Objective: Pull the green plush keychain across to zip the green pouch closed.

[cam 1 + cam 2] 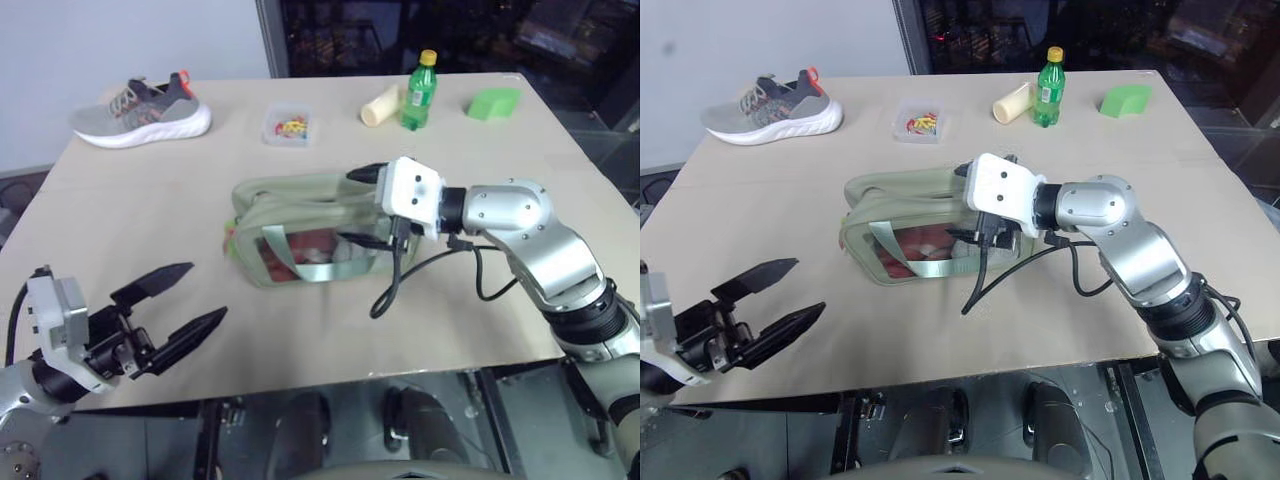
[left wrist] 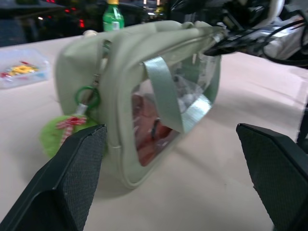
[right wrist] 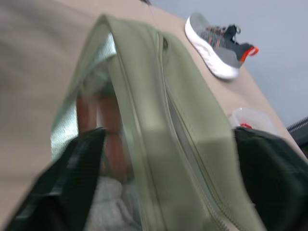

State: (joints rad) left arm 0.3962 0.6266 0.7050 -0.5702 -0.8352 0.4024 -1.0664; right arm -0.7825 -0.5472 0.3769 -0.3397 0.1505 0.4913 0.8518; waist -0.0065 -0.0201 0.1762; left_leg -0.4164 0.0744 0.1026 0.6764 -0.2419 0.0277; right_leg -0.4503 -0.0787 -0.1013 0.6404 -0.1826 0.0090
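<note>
Green pouch [image 1: 305, 232] laid mid-table, green plush keychain [image 2: 60, 135] hung at its left end, right gripper [image 1: 362, 205] spread astride its right end, left gripper [image 1: 175, 312] held apart, clear of pouch.

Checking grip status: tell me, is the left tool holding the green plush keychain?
No, the left tool is open, and the green plush keychain hangs free beside it.

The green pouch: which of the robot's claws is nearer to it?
Right. The right claw straddles the green pouch at its end, one finger on each side. The left claw hangs open near the table's front edge, well clear of the pouch.
</note>
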